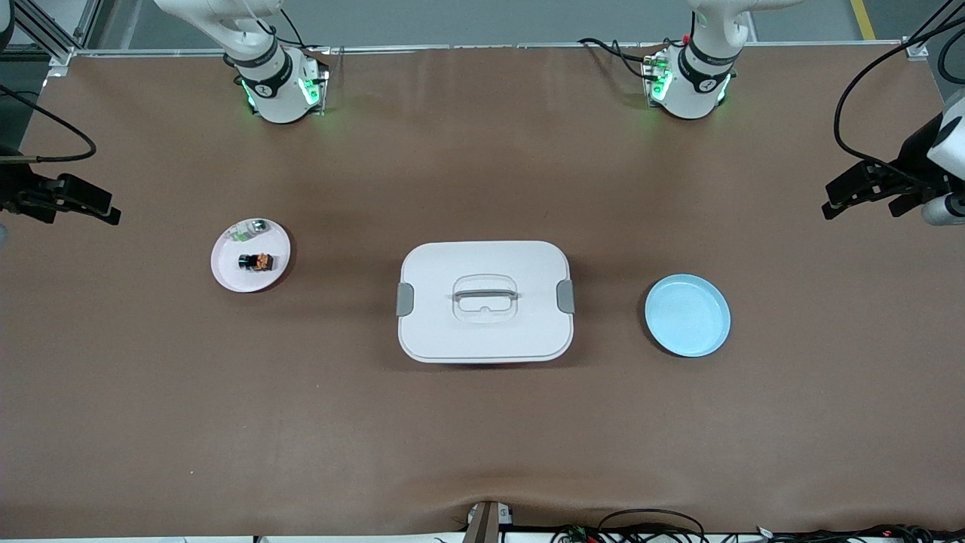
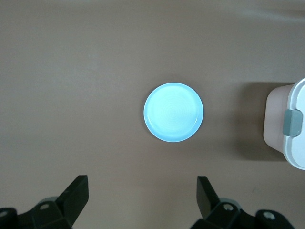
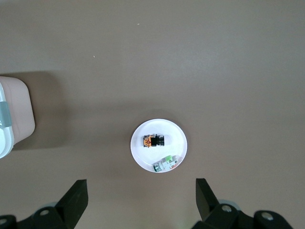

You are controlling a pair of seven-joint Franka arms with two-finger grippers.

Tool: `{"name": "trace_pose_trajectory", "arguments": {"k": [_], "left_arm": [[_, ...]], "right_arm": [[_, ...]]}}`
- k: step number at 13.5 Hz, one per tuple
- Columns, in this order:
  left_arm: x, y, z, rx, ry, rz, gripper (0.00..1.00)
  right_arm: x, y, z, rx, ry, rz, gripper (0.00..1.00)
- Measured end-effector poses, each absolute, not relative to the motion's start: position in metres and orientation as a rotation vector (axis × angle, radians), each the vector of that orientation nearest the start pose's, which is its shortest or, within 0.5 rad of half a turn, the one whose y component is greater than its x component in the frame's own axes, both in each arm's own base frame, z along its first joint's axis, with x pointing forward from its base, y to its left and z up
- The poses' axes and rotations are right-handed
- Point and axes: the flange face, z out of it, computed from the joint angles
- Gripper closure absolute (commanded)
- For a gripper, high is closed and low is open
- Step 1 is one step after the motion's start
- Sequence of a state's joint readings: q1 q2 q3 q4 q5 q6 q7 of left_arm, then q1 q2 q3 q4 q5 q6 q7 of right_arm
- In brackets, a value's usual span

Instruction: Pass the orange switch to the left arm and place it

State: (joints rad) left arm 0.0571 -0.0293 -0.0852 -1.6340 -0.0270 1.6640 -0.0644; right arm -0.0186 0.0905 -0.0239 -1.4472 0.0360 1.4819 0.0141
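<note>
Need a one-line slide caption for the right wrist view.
Open right gripper high over the pink plate holding the orange switch and a silver-green part.

- The box [image 1: 485, 302] sits mid-table, between two plates.
- One plate [image 1: 228, 275], toward the right arm's end, holds the orange switch [image 1: 255, 262] and a small part [image 1: 251, 229] lying farther from the front camera.
- The other plate [image 1: 687, 315] lies toward the left arm's end.

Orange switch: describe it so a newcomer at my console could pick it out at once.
Start at the big white box mid-table, then go toward the right arm's end to the pink plate. Two small parts lie on it; the orange switch is the black one with orange marks, nearer the front camera than the silver-and-green part.
</note>
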Motion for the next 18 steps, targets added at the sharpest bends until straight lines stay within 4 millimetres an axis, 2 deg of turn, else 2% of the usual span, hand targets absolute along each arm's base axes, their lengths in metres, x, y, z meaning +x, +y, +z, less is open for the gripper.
{"name": "trace_pose_trajectory", "arguments": {"k": [18], "left_arm": [[0.5551, -0.0187, 0.6177, -3.167, -0.061, -0.088, 0.00]], "right_arm": [[0.5747, -0.0162, 0.6254, -3.150, 0.062, 0.068, 0.00]]}}
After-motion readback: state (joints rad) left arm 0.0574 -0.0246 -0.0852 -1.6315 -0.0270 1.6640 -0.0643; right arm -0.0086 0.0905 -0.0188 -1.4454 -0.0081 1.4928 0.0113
